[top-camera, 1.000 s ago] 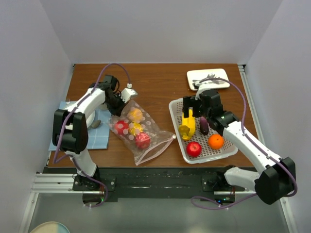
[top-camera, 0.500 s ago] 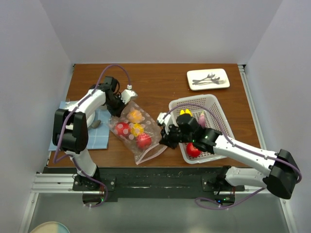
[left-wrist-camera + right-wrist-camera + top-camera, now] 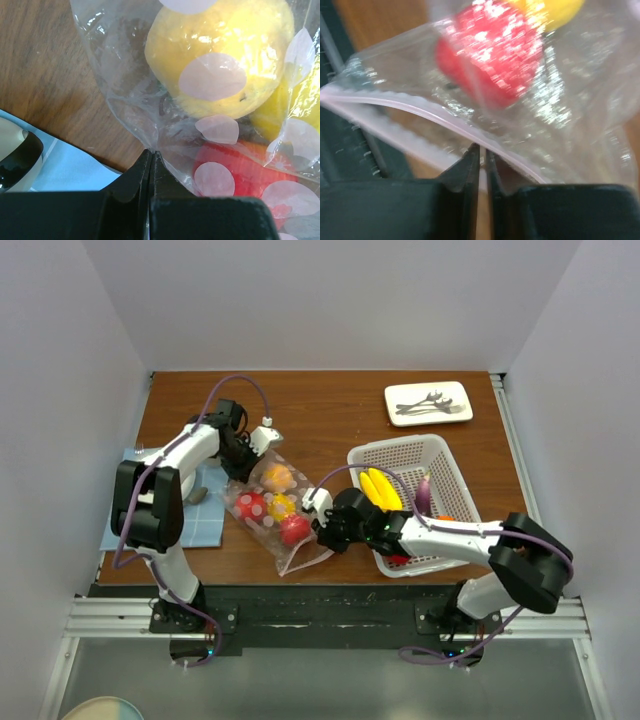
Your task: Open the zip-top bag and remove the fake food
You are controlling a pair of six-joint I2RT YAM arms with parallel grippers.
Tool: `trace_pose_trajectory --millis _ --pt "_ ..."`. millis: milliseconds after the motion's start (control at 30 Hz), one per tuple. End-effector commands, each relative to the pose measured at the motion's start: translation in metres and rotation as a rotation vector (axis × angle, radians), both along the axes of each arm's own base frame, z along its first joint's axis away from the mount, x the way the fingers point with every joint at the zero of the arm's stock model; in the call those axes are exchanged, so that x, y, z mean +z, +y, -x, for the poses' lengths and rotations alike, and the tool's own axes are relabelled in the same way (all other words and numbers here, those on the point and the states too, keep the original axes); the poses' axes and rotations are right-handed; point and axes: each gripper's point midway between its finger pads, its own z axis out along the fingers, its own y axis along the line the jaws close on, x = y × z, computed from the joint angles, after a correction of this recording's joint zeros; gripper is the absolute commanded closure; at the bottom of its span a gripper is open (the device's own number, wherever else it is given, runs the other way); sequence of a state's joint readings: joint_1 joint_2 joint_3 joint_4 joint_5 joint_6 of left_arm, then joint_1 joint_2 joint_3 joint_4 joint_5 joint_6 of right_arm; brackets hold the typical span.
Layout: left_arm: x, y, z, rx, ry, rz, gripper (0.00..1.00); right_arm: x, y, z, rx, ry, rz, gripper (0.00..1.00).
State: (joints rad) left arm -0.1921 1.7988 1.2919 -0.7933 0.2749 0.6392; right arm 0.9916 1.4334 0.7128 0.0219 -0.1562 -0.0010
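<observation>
The zip-top bag [image 3: 278,508], the fake food [image 3: 293,530] inside, is laid just beside the white basket [image 3: 440,455], toward the left arm. Its corner farthest from the basket is clamped in the left gripper [image 3: 150,156], jaws together on film. The zip strip [image 3: 385,117] nearest the basket is pinched by the right gripper [image 3: 482,149], jaws almost closed. Should both lips be caught, the bag would likely be dragged, not opened.
</observation>
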Motion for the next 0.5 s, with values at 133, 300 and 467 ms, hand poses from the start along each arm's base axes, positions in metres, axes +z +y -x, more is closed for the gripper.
trace_pose_trajectory --millis 133,300,467 --pt "0.005 -0.004 0.003 0.002 -0.002 0.032 1.00 0.023 0.028 -0.057 -0.140 -0.226 -0.127 0.49" --pt "-0.001 -0.025 0.019 -0.033 0.019 0.055 1.00 0.025 0.038 -0.063 -0.201 -0.319 -0.191 0.01" --pt "-0.015 -0.041 0.042 -0.085 0.072 0.042 1.00 0.013 0.050 -0.066 -0.204 -0.316 -0.185 0.01"
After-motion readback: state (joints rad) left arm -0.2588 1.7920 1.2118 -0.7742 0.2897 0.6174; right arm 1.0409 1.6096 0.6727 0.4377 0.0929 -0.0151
